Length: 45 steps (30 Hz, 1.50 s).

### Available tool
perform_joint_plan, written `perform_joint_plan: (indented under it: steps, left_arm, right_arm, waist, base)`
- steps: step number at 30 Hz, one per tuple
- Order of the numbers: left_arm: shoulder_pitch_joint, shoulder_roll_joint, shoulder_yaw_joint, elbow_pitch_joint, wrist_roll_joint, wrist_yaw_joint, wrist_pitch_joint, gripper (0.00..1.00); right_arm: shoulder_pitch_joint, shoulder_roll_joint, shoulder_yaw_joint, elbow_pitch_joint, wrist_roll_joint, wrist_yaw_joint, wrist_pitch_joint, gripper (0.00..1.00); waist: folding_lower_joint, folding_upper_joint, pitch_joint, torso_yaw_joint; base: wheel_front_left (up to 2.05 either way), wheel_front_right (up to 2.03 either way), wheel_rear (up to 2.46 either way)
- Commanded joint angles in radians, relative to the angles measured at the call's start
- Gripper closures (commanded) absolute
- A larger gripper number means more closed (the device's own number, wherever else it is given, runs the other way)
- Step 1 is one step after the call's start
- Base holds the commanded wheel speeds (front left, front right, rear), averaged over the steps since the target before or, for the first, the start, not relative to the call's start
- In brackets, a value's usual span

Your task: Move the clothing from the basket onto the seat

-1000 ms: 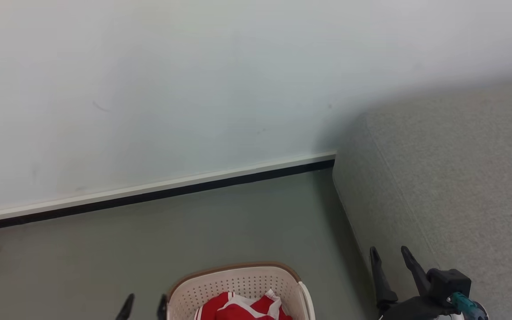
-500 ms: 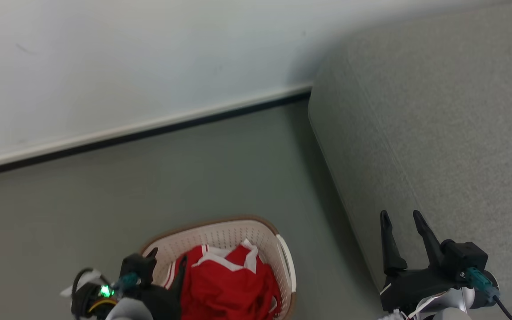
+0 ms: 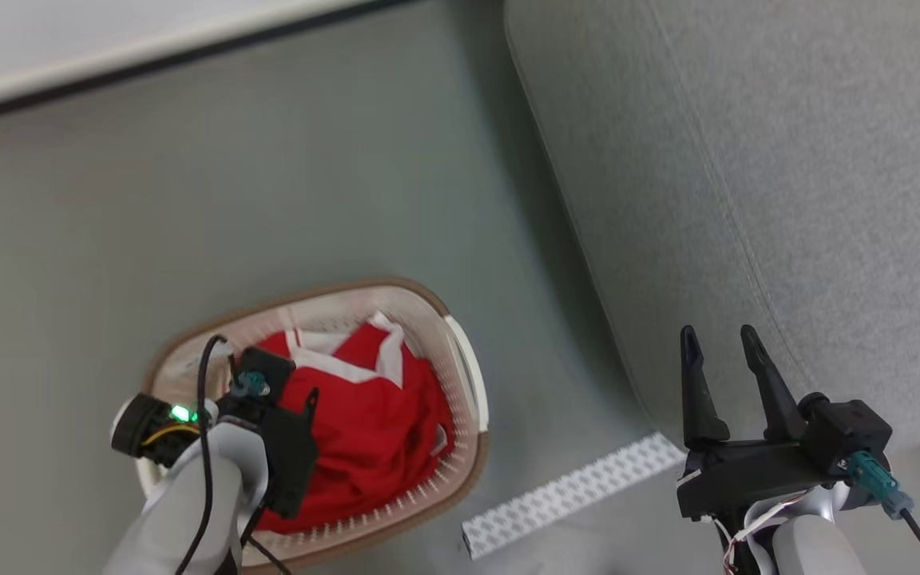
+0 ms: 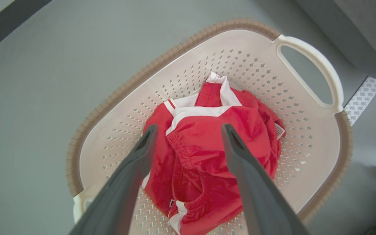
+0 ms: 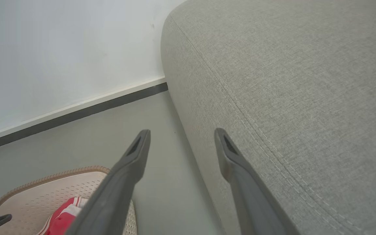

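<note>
The basket (image 3: 472, 447) stands on the grey floor (image 3: 268, 176) near the seat (image 3: 787, 160), apart from it. It contains the clothing (image 3: 372, 423), a crumpled red heap with white trim that lies wholly inside the perforated walls. The left tool (image 4: 189, 127) is positioned over the heap, fingers pointing down into the basket, jaws fully apart and gripping nothing. Contact between its fingertips and the fabric cannot be determined. The right tool (image 3: 716, 334) is positioned beside the seat's rounded edge, jaws fully apart and empty. The left wrist view resolves details that the head view leaves coarse: the cream side handle (image 4: 312, 71), the brown woven-look rim, gathered elastic hems and a small white label (image 4: 279, 130) at the heap's edge. The head view shows a white patterned strip (image 3: 580, 495) on the floor between basket and seat. The right wrist view adds the white wall (image 5: 60, 49) with its dark skirting and the seat's stitched seam.
</note>
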Motion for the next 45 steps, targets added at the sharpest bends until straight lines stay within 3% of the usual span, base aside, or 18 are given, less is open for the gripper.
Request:
perform_joint_plan:
  steps: [1, 10, 15, 20, 29, 30, 31, 39, 45]
  left_arm:
    - [-0.019, 0.012, -0.006, 0.015, 0.016, 0.008, 0.002, 0.00]
    - [-0.152, 0.020, 0.030, 0.115, -0.008, 0.118, 0.068, 0.00]
    - [-0.203, 0.037, 0.063, 0.180, -0.040, 0.153, 0.105, 0.00]
    - [-0.242, 0.047, 0.079, 0.230, -0.063, 0.158, 0.115, 0.00]
    - [-0.264, 0.069, 0.096, 0.283, -0.109, 0.117, 0.112, 0.00]
    - [-0.262, 0.073, 0.095, 0.287, -0.112, 0.110, 0.112, 0.29]
    - [-0.260, 0.077, 0.095, 0.289, -0.116, 0.103, 0.101, 0.97]
    - [-0.263, 0.097, 0.094, 0.302, -0.140, 0.028, 0.031, 1.00]
    - [-0.212, 0.062, 0.114, 0.312, -0.195, -0.037, -0.017, 1.00]
  right_arm:
    - [-0.006, 0.001, 0.004, 0.003, 0.012, 0.000, -0.010, 0.00]
    - [0.001, 0.001, 0.042, -0.026, 0.056, 0.000, -0.029, 0.00]
    - [-0.017, 0.001, 0.060, -0.031, 0.076, 0.000, -0.035, 0.00]
    - [-0.019, 0.001, 0.081, -0.038, 0.099, 0.000, -0.036, 0.00]
    - [-0.012, 0.001, 0.098, -0.059, 0.123, 0.000, -0.037, 0.00]
    - [-0.011, 0.001, 0.099, -0.060, 0.124, 0.000, -0.037, 0.00]
    - [-0.011, 0.001, 0.099, -0.061, 0.126, 0.000, -0.037, 0.00]
    - [-0.027, 0.000, 0.096, -0.058, 0.130, 0.000, -0.037, 0.00]
    - [-0.045, 0.000, 0.084, -0.037, 0.098, 0.000, -0.037, 0.00]
  waist:
    - [-0.0003, -0.0002, 0.114, -0.071]
    - [-0.0003, -0.0002, 0.254, -0.092]
    - [-0.0003, -0.0002, 0.304, -0.110]
    - [-0.0003, -0.0002, 0.330, -0.126]
    - [-0.0003, -0.0002, 0.377, -0.151]
    - [-0.0003, -0.0002, 0.379, -0.153]
    - [-0.0003, -0.0002, 0.381, -0.154]
    - [-0.0003, -0.0002, 0.358, -0.139]
    - [-0.0003, -0.0002, 0.258, -0.079]
  base:
    - [0.00, 0.00, 0.00]
    - [0.00, 0.00, 0.00]
    - [0.00, 0.00, 0.00]
    - [0.00, 0.00, 0.00]
    - [0.00, 0.00, 0.00]
    - [0.00, 0.00, 0.00]
    - [0.00, 0.00, 0.00]
    - [0.00, 0.00, 0.00]
    - [0.00, 0.00, 0.00]
